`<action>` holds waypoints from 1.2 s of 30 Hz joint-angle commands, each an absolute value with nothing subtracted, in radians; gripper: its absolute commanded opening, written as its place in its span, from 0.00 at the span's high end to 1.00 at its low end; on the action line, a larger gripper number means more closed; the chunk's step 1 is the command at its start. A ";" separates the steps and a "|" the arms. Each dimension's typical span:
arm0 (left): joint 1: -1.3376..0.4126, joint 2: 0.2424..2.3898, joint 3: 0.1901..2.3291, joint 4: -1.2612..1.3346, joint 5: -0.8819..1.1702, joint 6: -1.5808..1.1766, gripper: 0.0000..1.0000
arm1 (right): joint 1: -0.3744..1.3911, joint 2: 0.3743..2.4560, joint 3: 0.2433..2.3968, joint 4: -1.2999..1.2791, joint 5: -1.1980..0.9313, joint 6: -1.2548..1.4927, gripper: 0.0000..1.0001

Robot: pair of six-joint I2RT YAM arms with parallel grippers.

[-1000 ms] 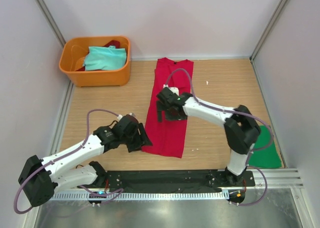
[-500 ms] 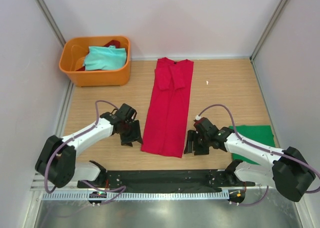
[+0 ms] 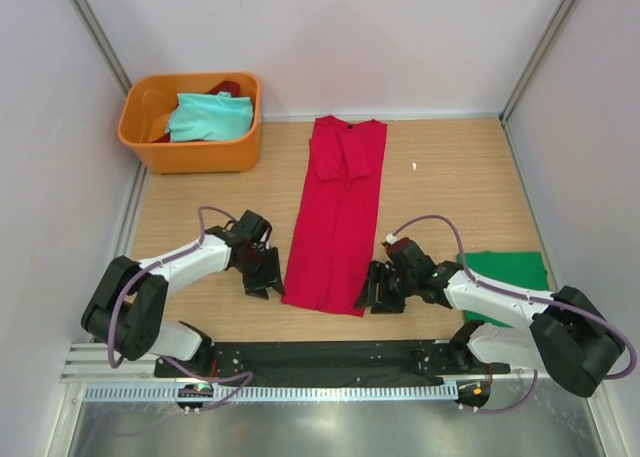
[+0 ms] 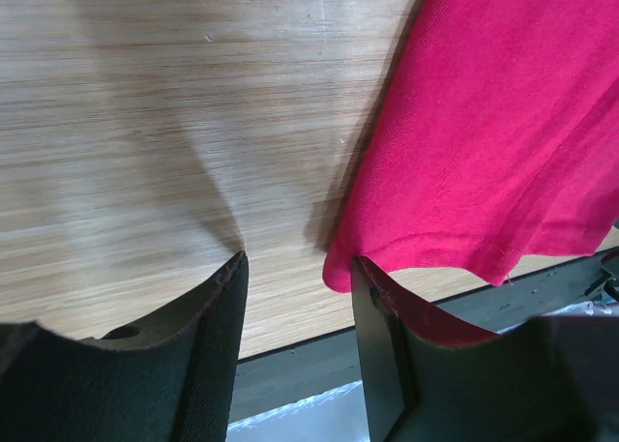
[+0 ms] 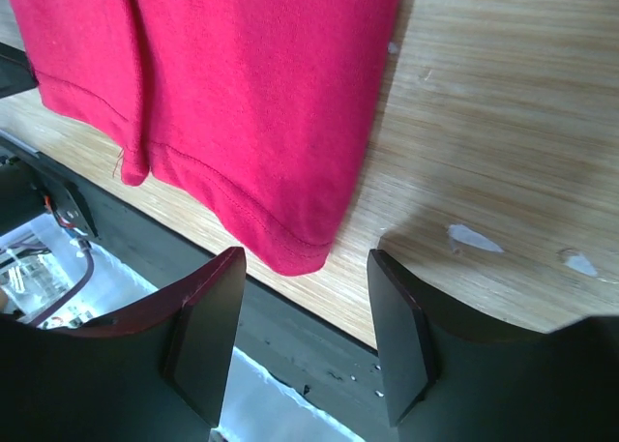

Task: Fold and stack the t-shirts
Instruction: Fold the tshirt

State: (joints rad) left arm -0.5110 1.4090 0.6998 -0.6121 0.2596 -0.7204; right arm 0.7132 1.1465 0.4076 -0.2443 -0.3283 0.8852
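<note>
Top external view: red t-shirt, one item, laid flat as a long narrow strip mid-desk. Its long axis runs near to far, with the collar at the far end and the hem just short of the desk's near edge. Left fingers stand at the near-left hem corner and right fingers at the near-right hem corner. Each arm is about equally close to its own corner, with the strip between the two. Left wrist view: the fingers are low over the desk and set moderately apart, with nothing clamped. The near-left hem corner lies just ahead of the gap, toward the right-hand finger, and bare wood lies before the other. Right wrist view: the fingers are likewise apart and hold nothing. The near-right hem corner sits just ahead of the gap, roughly centred on it. Judgement: the coming pinch turns on each pair straddling its corner, so that the hem can be carried far along the long axis toward the collar. The left pair looks to need a slight shift right. Other stock: dark green t-shirt, folded, lies at the desk's near right beside the right arm. Pale teal t-shirt lies in the orange tub at far left, well apart from both arms.
</note>
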 commanded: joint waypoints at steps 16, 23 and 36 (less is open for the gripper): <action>-0.505 1.433 0.641 -0.502 0.397 -0.775 0.58 | 0.713 1.218 0.402 -0.233 -0.356 0.940 0.49; -0.505 1.439 0.615 -0.488 0.407 -0.784 0.65 | 0.713 1.262 0.385 -0.192 -0.361 0.956 0.64; -0.535 1.333 0.539 -0.440 0.408 -0.888 1.00 | 0.710 1.094 0.399 -0.486 -0.158 0.870 0.99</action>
